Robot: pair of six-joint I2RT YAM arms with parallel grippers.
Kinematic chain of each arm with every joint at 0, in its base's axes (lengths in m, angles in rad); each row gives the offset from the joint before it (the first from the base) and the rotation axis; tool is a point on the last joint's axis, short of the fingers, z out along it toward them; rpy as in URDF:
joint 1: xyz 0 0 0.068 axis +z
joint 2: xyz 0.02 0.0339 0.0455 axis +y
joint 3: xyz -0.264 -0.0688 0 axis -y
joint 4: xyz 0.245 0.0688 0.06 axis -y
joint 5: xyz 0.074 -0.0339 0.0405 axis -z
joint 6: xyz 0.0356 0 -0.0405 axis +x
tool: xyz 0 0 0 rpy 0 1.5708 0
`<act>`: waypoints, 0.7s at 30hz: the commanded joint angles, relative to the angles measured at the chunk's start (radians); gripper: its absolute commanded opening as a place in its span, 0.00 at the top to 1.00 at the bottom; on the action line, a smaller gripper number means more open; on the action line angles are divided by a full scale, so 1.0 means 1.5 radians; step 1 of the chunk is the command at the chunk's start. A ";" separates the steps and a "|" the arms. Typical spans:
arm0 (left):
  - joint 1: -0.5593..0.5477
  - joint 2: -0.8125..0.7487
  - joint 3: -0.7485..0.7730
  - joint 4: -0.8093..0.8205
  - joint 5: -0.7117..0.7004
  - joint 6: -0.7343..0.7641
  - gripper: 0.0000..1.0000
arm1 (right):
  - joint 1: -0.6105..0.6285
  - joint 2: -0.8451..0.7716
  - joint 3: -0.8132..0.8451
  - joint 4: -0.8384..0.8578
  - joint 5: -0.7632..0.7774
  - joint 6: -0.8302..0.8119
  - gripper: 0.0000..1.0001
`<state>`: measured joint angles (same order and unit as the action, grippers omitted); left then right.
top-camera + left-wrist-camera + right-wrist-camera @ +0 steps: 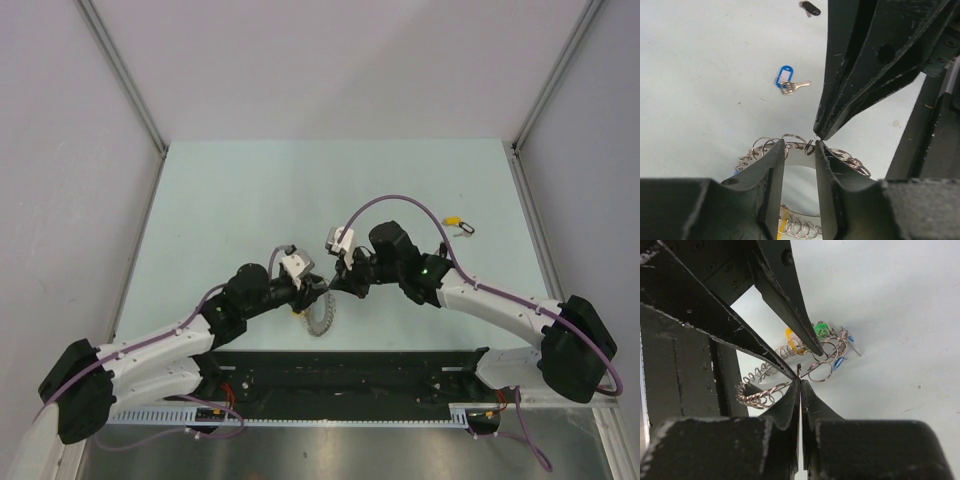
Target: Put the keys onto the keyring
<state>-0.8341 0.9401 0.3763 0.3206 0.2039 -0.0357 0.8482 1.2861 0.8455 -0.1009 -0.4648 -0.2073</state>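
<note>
The keyring is a silver band edged with many small wire loops. It hangs between my two grippers near the table's front, and also shows in the top view. My left gripper is closing across its band. My right gripper is shut on a thin metal loop at the ring's edge, its tips touching the left fingers. Green, yellow and blue tags hang at the ring. A blue-tagged key lies loose on the table beyond it.
A black tag lies farther off on the table. A yellow-tagged key and a dark tag lie at the right of the pale green table. Frame posts stand at the table's back corners.
</note>
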 commanded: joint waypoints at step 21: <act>-0.066 0.029 -0.027 0.147 -0.128 0.028 0.79 | 0.026 -0.014 0.031 0.034 0.030 0.070 1.00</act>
<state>-0.9211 0.9840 0.3534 0.4179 0.0284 -0.0002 0.8677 1.2861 0.8459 -0.0967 -0.3996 -0.1379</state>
